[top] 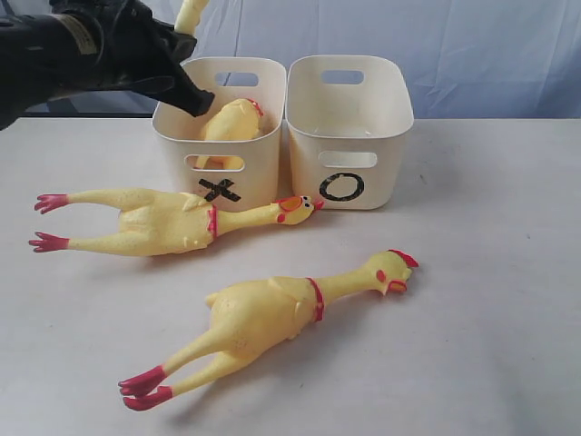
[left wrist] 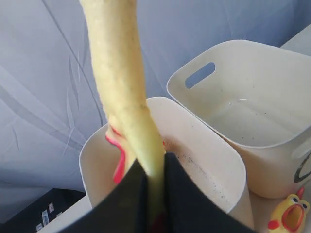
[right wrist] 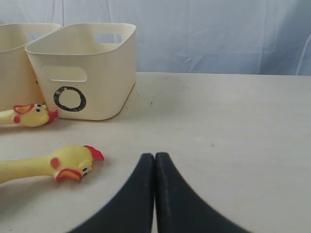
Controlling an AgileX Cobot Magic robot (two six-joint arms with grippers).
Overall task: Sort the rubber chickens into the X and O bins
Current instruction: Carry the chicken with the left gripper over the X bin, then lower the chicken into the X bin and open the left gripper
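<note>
My left gripper (top: 198,98) (left wrist: 155,162) hangs over the X bin (top: 218,163) (left wrist: 214,170), shut on a thin yellow limb of a rubber chicken (left wrist: 121,73). That limb sticks up past the arm (top: 191,14). A yellow chicken body with a red neck ring (top: 231,123) lies in the X bin; whether it is the held toy I cannot tell. The O bin (top: 349,127) (right wrist: 107,73) next to it holds nothing I can see. Two chickens lie on the table: one (top: 172,222) in front of the X bin, one (top: 272,313) nearer. My right gripper (right wrist: 155,156) is shut and empty, well above the table.
The two bins stand side by side, touching, at the back of the pale table (top: 490,300). A blue cloth backdrop (top: 490,45) hangs behind them. The head of the chicken by the X bin (top: 295,209) (right wrist: 31,115) rests against the bins' fronts.
</note>
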